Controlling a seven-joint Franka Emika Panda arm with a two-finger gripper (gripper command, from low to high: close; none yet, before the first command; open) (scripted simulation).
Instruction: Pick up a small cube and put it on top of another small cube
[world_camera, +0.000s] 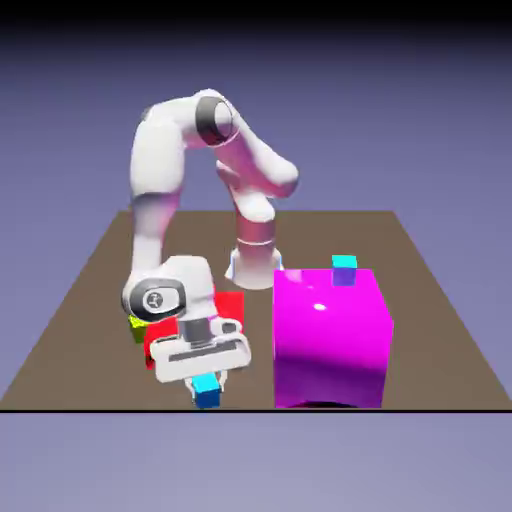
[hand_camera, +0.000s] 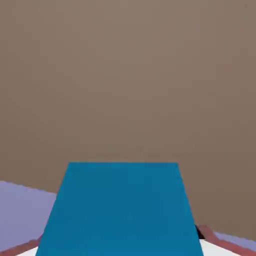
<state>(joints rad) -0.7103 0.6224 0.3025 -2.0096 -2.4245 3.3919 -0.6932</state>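
Observation:
The small cube (world_camera: 207, 391), bright cyan with darker blue sides, sits between the fingers of my gripper (world_camera: 206, 381) near the table's front edge. In the hand view its blue face (hand_camera: 122, 210) fills the bottom middle and hides the fingertips, and the gripper is shut on it. The other small cube (world_camera: 137, 327), yellow-green, peeks out at the exterior view's left of the hand, beside the red block (world_camera: 229, 306). Most of it is hidden behind the hand.
A large magenta block (world_camera: 330, 338) stands at the exterior view's right of the gripper. A second tiny cyan cube (world_camera: 344, 268) shows at its top back edge. The table's front edge (world_camera: 100, 408) runs just below the gripper.

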